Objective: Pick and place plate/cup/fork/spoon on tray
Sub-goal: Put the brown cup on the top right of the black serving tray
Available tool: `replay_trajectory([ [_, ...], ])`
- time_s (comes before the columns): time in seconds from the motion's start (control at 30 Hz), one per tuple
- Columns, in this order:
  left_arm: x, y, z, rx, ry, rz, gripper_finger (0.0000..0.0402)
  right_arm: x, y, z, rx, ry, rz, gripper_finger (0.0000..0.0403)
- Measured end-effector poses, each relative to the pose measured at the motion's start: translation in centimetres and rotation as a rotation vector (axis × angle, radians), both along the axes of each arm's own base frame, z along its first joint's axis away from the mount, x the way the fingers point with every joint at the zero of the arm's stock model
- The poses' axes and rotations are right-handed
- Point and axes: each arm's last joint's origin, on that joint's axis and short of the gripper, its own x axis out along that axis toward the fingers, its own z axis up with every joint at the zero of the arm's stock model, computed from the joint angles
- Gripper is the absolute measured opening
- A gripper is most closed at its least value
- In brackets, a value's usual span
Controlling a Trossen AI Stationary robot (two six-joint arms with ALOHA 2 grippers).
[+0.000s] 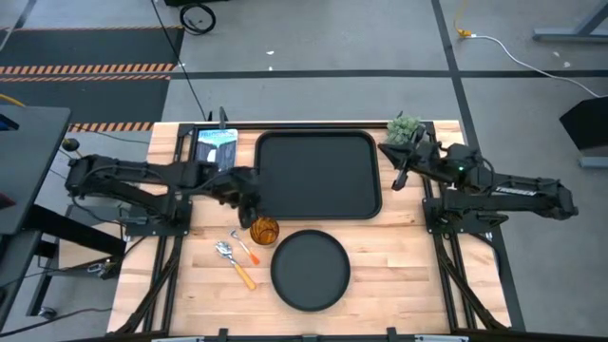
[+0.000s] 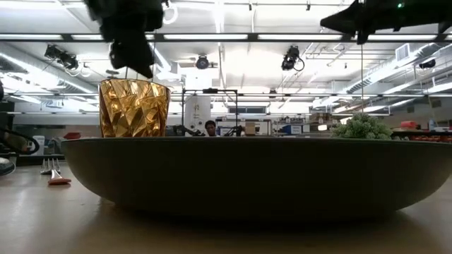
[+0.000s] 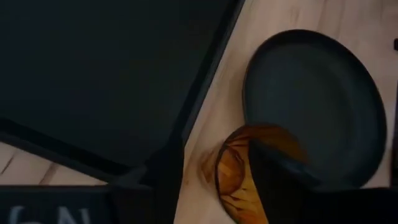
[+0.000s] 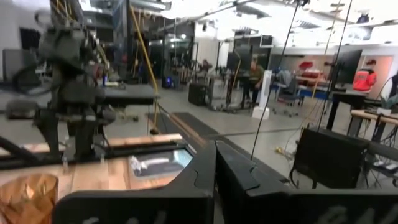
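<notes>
A: Two arms logged. Left gripper (image 1: 252, 211) hangs just above the cup (image 1: 264, 230), at the tray's (image 1: 318, 215) near-left corner. One dark finger (image 3: 277, 180) crosses the cup's mouth in the left wrist view; how wide the fingers are parted, cannot tell. Cup stands upright on the wood.

B: Right gripper (image 1: 401, 179)?

A: Raised beside the tray's right edge, fingers pressed together, holding nothing.

B: Surroundings, relative to the tray?

A: Plate (image 1: 311, 270) just in front of it, touching the cup or nearly so. Spoon (image 1: 234, 261) and fork (image 1: 247, 248) lie front-left, beside the cup. Green plant (image 1: 405, 128) at its far-right corner; a blue-and-white packet (image 1: 217, 147) off its far-left corner.

B: Writing?

A: Packet print unreadable.
</notes>
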Motion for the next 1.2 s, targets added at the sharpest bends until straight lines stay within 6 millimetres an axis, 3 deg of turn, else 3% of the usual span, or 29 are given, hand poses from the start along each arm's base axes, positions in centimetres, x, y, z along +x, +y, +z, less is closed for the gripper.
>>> replay_trajectory([
  [0.23, 2.7, 0.3, -1.5, -0.124, 0.229, -0.053, 0.0192, 0.3, 0.2, -1.7, 0.011, 0.051, 0.019, 0.0023],
  [0.4, 4.0, 0.2, -2.7, -0.153, 0.282, -0.099, 0.02, 0.4, 0.4, -1.9, 0.012, 0.056, 0.036, 0.0023],
  [0.73, 4.1, 0.6, -4.2, -0.106, 0.403, -0.085, 0.0221, 0.5, 0.7, -1.6, 0.003, 0.024, 0.058, 0.0023],
  [0.9, 4.4, 0.5, -4.8, -0.11, 0.432, -0.087, 0.0189, 0.5, 0.7, -1.5, 0.003, 0.019, 0.064, 0.0024],
  [1.2, 4.6, 0.2, -5.6, -0.11, 0.475, -0.088, 0.0088, 0.9, 0.7, -1.8, 0.013, 0.033, 0.062, 0.0023],
])
